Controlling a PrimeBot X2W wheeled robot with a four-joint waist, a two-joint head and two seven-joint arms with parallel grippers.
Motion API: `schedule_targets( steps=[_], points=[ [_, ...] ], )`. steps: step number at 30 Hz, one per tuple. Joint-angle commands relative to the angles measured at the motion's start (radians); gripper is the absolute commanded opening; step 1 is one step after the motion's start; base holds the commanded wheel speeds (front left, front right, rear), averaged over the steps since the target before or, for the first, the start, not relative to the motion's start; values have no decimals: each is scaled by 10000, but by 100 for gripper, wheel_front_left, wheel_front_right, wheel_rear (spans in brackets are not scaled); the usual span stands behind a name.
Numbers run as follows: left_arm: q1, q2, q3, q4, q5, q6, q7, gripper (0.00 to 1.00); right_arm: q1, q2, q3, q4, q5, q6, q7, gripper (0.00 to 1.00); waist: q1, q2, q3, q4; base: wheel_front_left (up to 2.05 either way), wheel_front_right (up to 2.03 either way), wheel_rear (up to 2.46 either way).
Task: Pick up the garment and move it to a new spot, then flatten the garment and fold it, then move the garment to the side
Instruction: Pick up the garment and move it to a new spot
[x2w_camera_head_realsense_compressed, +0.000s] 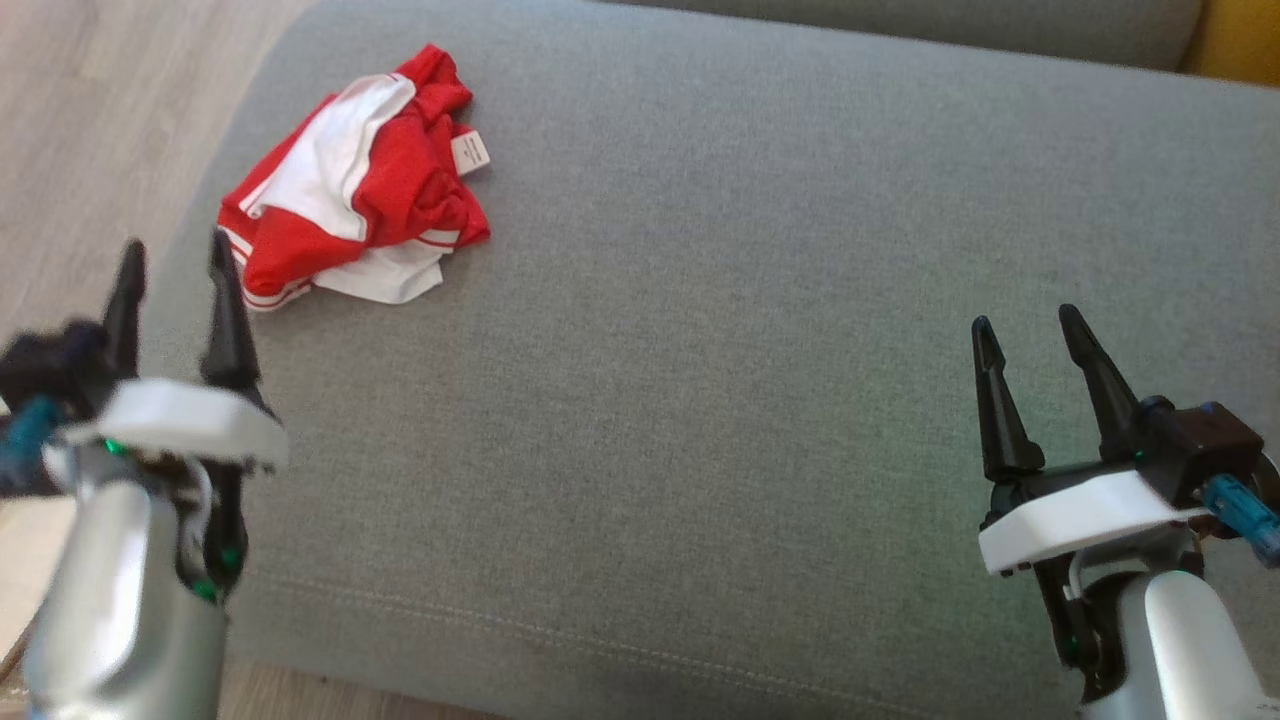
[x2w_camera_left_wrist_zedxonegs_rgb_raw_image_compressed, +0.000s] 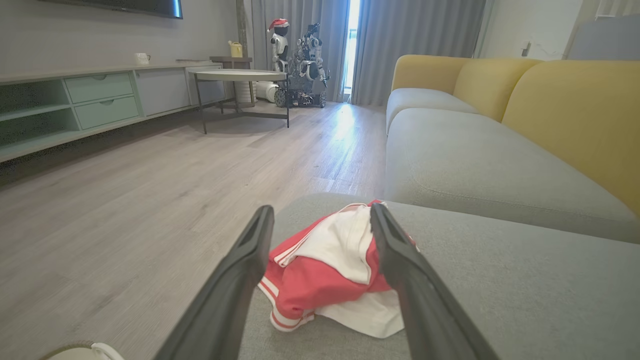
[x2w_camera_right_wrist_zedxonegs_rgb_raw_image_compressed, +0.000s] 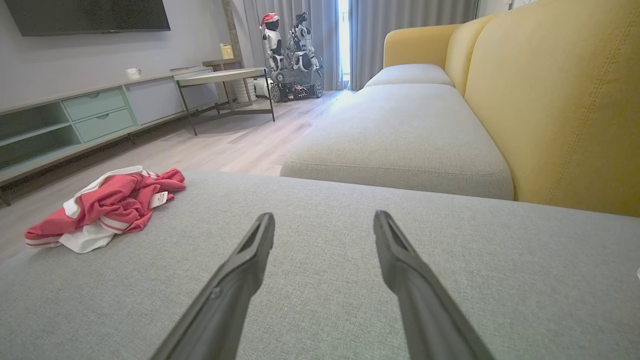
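The garment, red with white panels and a small white tag, lies crumpled near the far left corner of the grey cushion. My left gripper stands open at the cushion's left edge, just short of the garment, holding nothing. Along its fingers in the left wrist view, the garment lies a little ahead between the tips of the left gripper. My right gripper hovers open over the cushion's right side, far from the cloth. In the right wrist view the garment sits far left of the open right gripper.
Wooden floor runs along the cushion's left edge. A yellow-backed sofa continues beyond the cushion. Across the room stand a low cabinet, a round table and a parked robot.
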Motion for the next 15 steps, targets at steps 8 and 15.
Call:
schedule_targets(
  steps=[8,15],
  points=[
    [1756,68,372,-2051,893,493,-90,100,243,-28,303,-160,198,35,-176,100,0,0,-665,101,0,0,0],
    [2988,50,188,-2805,1331,863,-91,100,556,-28,363,-109,285,35,-225,100,0,0,-1040,111,0,0,0]
  ],
)
